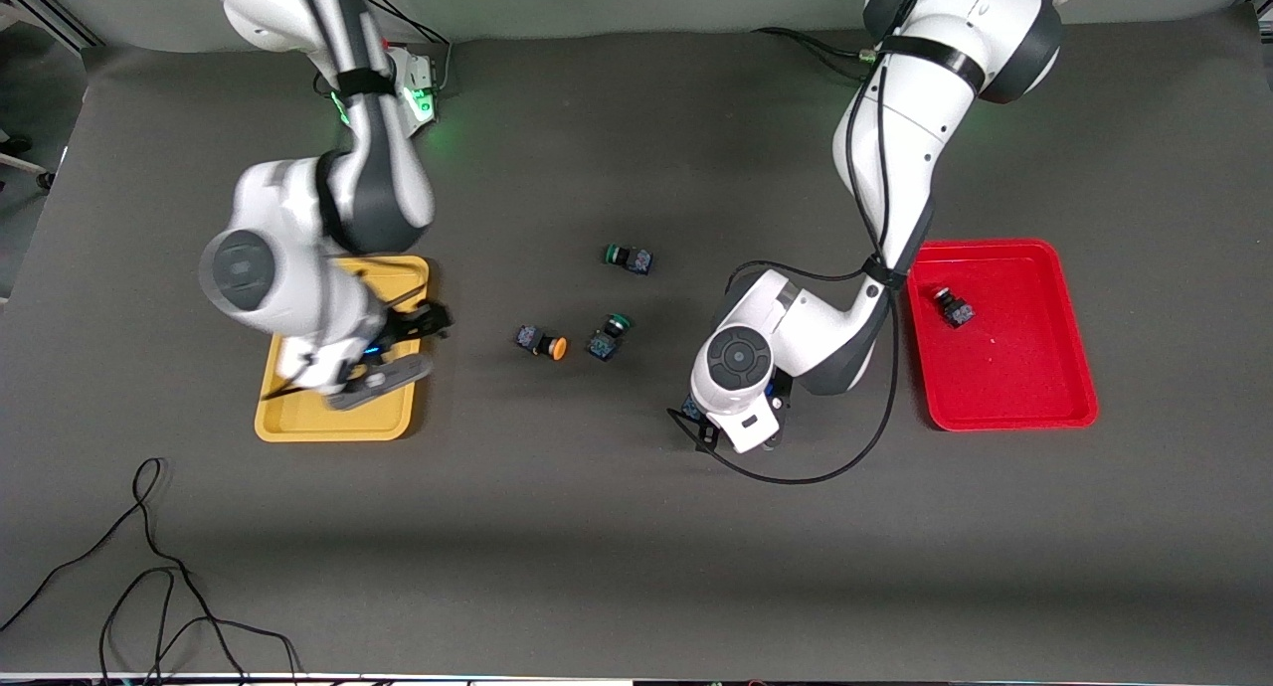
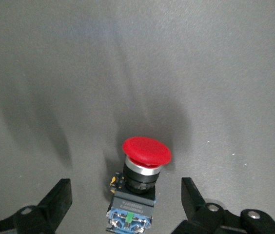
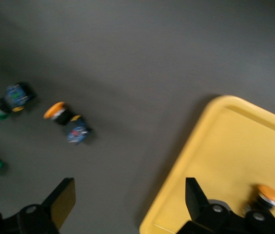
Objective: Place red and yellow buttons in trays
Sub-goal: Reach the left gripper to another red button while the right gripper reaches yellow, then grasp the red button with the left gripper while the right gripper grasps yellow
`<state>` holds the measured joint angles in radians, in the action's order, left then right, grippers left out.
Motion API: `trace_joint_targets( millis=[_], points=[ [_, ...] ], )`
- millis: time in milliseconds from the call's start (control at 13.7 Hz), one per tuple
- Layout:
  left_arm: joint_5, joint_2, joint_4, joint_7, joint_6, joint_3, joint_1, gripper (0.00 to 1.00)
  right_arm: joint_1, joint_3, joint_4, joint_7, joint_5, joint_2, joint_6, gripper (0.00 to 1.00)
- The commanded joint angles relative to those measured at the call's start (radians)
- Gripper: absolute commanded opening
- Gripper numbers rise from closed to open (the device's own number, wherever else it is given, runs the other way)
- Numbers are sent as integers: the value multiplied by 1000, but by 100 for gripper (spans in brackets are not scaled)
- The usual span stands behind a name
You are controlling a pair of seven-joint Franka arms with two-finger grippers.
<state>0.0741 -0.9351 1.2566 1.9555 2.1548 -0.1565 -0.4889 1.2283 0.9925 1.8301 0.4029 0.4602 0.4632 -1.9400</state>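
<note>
My left gripper [image 2: 127, 201] is open and low over the table, with a red-capped button [image 2: 146, 152] lying between its fingers and touching neither. In the front view this hand [image 1: 738, 420] hides that button. A second button [image 1: 955, 308] lies in the red tray [image 1: 1034, 408]. My right gripper [image 3: 129, 197] is open over the edge of the yellow tray [image 3: 235, 146], also seen in the front view [image 1: 418, 346]. One yellow-capped button [image 3: 269, 194] sits in that tray. Another yellow-capped button [image 1: 544, 343] lies on the table between the trays, and also shows in the right wrist view [image 3: 62, 114].
Two green-capped buttons [image 1: 627, 258] [image 1: 609, 336] lie mid-table near the loose yellow one. The yellow tray [image 1: 328, 423] is at the right arm's end, the red tray at the left arm's end. A black cable [image 1: 149, 567] lies near the front edge.
</note>
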Motion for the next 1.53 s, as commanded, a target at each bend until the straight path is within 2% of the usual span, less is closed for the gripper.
trace_joint_targets(
  millis=[0, 73, 218, 291, 510, 583, 801, 874, 947, 1092, 1165, 1238, 1311, 1383, 1456],
  points=[
    [29, -19, -34, 34, -3, 17, -39, 95, 112, 9, 93, 202, 1, 3, -152, 100],
    [29, -19, -34, 34, -3, 17, -39, 79, 132, -1, 144, 282, 43, -3, -222, 100],
    [39, -19, -32, 33, -1, 17, -39, 14, 183, -14, 233, 431, 162, 2, -357, 100],
    [59, -19, -29, 29, -1, 17, -39, 0, 198, -37, 267, 470, 217, 8, -429, 100],
    [73, -10, -35, 10, -30, 17, -33, 0, 203, -122, 299, 478, 307, 72, -572, 100],
    [72, 2, -42, -16, -76, 17, -17, 0, 201, -139, 299, 478, 334, 99, -602, 100],
    [59, 24, -155, -200, -385, 5, 56, 0, 192, -196, 296, 500, 460, 201, -683, 100],
    [61, 47, -155, -272, -457, 5, 97, 0, 188, -213, 295, 517, 509, 215, -692, 100],
    [58, 91, -135, -347, -504, 8, 137, 0, 188, -219, 296, 519, 544, 222, -692, 100],
    [70, 180, -21, -510, -530, 15, 199, 0, 188, -227, 293, 521, 570, 245, -694, 100],
    [72, 241, 60, -593, -512, 15, 251, 0, 188, -232, 291, 521, 581, 245, -694, 85],
    [73, 310, 142, -689, -478, 15, 313, 0, 188, -232, 290, 519, 581, 242, -689, 60],
    [73, 396, 255, -818, -428, 15, 384, 0, 186, -232, 288, 519, 581, 239, -683, 38],
    [73, 489, 371, -951, -376, 15, 456, 0, 183, -232, 288, 516, 581, 235, -682, 24],
    [75, 575, 483, -1071, -324, 17, 519, 0, 180, -230, 288, 508, 581, 230, -679, 17]
  ],
)
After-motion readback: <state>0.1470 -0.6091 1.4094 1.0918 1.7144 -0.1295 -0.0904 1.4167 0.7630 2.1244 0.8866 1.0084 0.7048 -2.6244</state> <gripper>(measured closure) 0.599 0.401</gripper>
